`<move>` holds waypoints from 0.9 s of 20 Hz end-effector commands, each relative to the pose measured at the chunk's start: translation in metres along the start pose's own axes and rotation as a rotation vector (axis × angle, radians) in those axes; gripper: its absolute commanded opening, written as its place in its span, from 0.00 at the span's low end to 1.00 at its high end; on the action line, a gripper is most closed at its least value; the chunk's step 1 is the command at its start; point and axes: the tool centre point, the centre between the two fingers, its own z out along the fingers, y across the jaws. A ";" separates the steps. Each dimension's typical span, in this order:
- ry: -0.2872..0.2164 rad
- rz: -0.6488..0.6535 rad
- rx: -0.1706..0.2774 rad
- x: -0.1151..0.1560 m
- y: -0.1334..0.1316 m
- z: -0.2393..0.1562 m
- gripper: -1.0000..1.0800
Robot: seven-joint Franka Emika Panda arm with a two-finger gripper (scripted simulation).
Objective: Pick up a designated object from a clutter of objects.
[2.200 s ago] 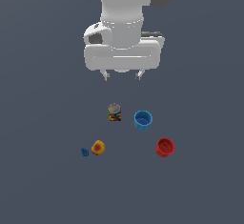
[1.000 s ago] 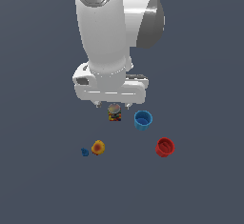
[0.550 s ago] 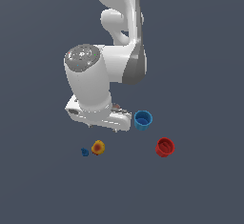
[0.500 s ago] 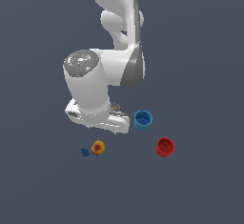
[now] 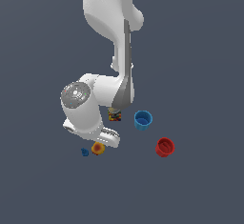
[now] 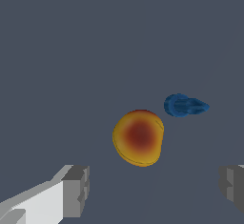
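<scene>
The gripper (image 6: 152,189) stood wide open and held nothing; its fingers (image 6: 76,189) were clear of the ball (image 6: 138,137); the ball lay on the floor just beside the blue piece (image 6: 183,105); the can (image 5: 115,116), blue cup (image 5: 142,119) and red cup (image 5: 165,147) sat well apart from it, with open floor around.

Exterior: high, far. Wrist: close, downward. Both show ball (image 5: 97,148) (image 6: 138,137).
</scene>
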 end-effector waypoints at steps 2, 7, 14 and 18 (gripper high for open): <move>0.000 0.016 -0.004 0.004 0.005 0.014 0.96; -0.001 0.023 -0.006 0.005 0.008 0.021 0.96; -0.002 0.023 -0.006 0.004 0.008 0.035 0.96; -0.002 0.023 -0.006 0.003 0.008 0.057 0.96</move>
